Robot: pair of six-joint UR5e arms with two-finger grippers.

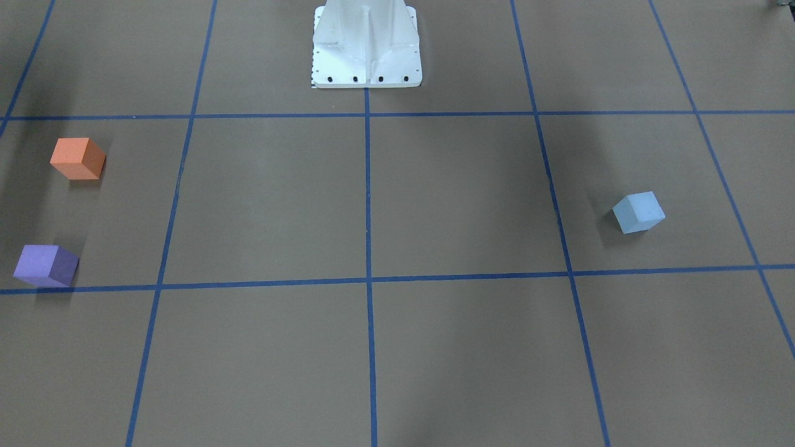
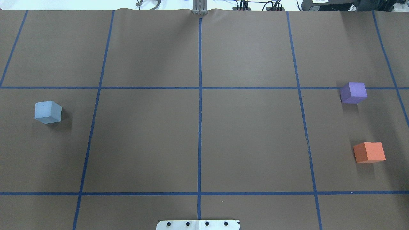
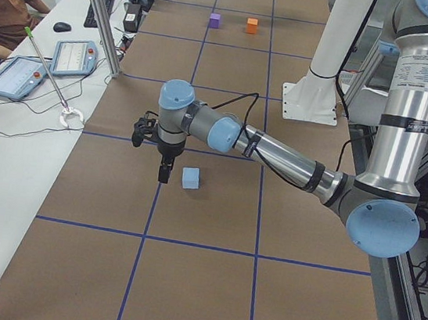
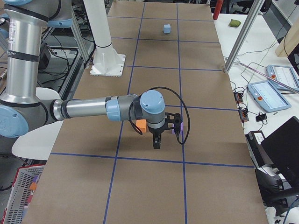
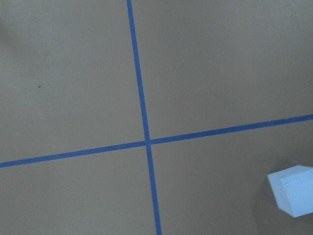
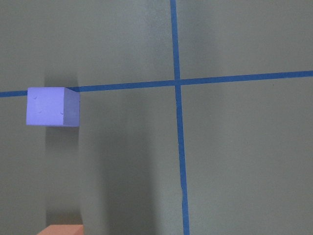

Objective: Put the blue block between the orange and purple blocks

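There is writing on the tablet screens (image 3: pixel 74 57) on the side desk and on the robot arm, and it is too small to read. At the far left of the overhead view the blue block (image 2: pixel 48 111) rests alone on the table (image 2: pixel 249 134). It is a pale, matte cube with foam-like faces, turned a little against the grid. The left gripper (image 3: pixel 164 173) hangs just beside it, pointing down, but I cannot tell whether it is spread or closed (only the side view shows it). Brown paper covers the table, marked into squares by blue tape lines (image 2: pixel 199 127). A white metal pedestal base (image 1: pixel 366 49) stands at the middle. At the far right, well apart from the blue cube, the purple block (image 2: pixel 353 93) sits at a tape line. The orange block (image 2: pixel 369 152) lies nearer the robot, with a gap between the two. The right gripper (image 4: pixel 157 143) hovers by this pair, and its grip cannot be judged either.
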